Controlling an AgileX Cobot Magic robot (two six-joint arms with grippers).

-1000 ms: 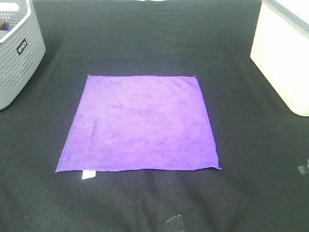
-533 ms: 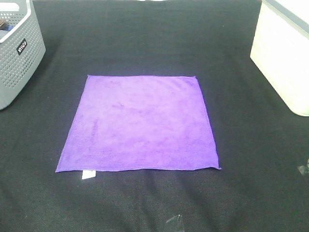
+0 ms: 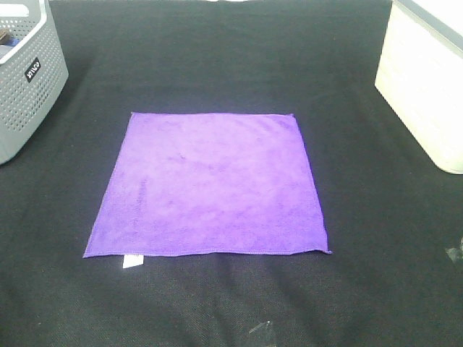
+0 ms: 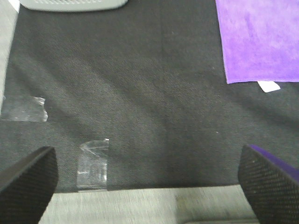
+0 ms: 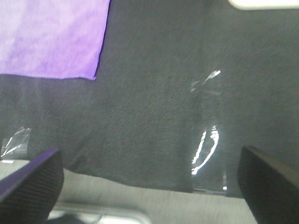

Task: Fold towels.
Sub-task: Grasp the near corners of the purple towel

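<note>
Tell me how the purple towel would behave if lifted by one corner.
The purple towel lies flat and thin, so it would probably drape limply rather than hold its shape. Its fuzzy pile on the black woven table cover suggests it would likely bunch if pushed, not slide.

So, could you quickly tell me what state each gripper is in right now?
Left gripper: open, holding nothing.
Right gripper: open, holding nothing.

On the black bench (image 3: 217,43) a grey perforated basket (image 3: 25,79) sat far left and a white bin (image 3: 427,79) far right
</note>
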